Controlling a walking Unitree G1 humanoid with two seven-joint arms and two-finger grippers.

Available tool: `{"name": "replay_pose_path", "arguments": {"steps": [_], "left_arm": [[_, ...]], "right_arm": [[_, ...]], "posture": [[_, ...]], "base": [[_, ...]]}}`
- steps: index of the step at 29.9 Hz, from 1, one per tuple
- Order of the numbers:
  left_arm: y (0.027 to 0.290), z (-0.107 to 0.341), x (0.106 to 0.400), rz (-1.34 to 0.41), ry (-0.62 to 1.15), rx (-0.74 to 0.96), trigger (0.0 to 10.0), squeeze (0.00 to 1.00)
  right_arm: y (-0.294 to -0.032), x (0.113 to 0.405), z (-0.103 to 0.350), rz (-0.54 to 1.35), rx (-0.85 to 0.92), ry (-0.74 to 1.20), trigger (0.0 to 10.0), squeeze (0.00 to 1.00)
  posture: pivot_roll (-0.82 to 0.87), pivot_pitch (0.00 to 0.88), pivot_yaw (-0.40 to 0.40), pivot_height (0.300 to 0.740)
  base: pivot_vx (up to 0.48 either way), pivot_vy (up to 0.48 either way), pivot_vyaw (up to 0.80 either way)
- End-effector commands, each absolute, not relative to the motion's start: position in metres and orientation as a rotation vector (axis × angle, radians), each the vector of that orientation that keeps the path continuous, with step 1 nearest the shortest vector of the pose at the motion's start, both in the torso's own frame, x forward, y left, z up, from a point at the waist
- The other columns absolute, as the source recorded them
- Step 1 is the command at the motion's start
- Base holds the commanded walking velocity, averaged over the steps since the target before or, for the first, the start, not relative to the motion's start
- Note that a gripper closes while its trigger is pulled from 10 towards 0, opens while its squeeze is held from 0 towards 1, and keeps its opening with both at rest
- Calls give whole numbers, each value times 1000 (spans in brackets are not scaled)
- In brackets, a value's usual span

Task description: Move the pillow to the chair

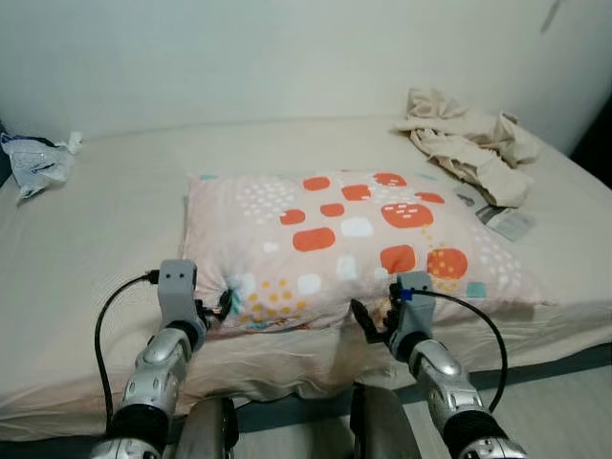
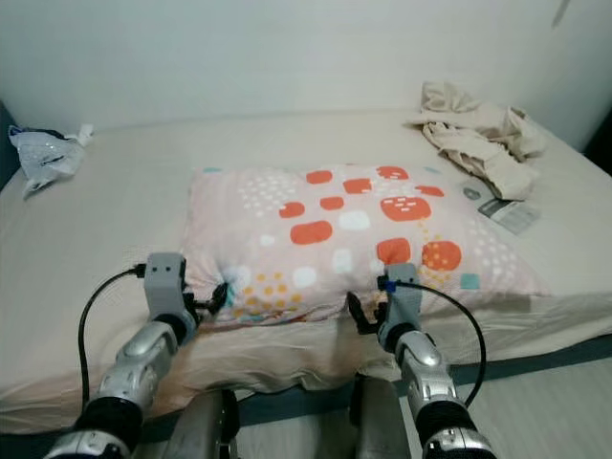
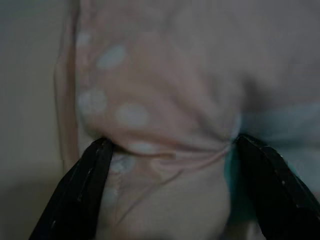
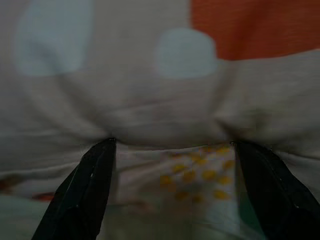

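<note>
1. Pink spotted fabric pillow [image 1: 354, 244] lies mid-bed [image 1: 115, 210], near edge at 6 o'clock.
2. Left pincer [image 1: 222, 304] and right pincer [image 1: 375, 320] both spread wide, fingers pressed into that edge, not clenched.
3. Risk, I'd guess: shallow bites grab only cover, so it slips or sags when lifted.

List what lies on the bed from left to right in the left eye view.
Crumpled plastic bag → patterned pillow → heap of beige clothes. The left pincer and right pincer press into the pillow's near edge.

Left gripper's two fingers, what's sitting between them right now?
The left wrist view shows the left gripper with a bunched fold of the pillow between its fingers.
</note>
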State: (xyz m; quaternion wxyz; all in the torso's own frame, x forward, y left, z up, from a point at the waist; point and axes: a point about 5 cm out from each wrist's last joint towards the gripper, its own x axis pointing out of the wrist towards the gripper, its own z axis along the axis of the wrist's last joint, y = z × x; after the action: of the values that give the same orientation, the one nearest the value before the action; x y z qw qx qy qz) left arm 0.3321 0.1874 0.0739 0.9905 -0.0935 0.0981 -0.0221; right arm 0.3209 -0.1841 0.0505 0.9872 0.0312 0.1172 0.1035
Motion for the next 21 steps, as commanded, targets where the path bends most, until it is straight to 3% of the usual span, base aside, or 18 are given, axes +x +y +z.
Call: {"name": "replay_pose_path", "arguments": {"steps": [1, 12, 16, 17, 21], "left_arm": [[195, 85, 338, -37, 170, -227, 10000, 0], [247, 119, 360, 79, 138, -455, 10000, 0], [243, 114, 362, 17, 208, -622, 10000, 0], [232, 109, 361, -88, 285, -757, 10000, 0], [218, 99, 357, -163, 367, -855, 10000, 0]], "right_arm": [[-190, 326, 60, 191, 78, 201, 10000, 0], [-197, 332, 70, 279, 70, 236, 10000, 0], [-198, 333, 70, 300, 87, 261, 10000, 0], [-200, 334, 71, 306, 93, 272, 10000, 0], [-202, 335, 72, 306, 109, 277, 10000, 0]], "posture": [[49, 142, -11, 571], [33, 189, -52, 571], [30, 196, -70, 571], [29, 197, -72, 571], [26, 197, -73, 571]], "base": [[0, 0, 0], [0, 0, 0], [0, 0, 0], [0, 0, 0], [0, 0, 0]]}}
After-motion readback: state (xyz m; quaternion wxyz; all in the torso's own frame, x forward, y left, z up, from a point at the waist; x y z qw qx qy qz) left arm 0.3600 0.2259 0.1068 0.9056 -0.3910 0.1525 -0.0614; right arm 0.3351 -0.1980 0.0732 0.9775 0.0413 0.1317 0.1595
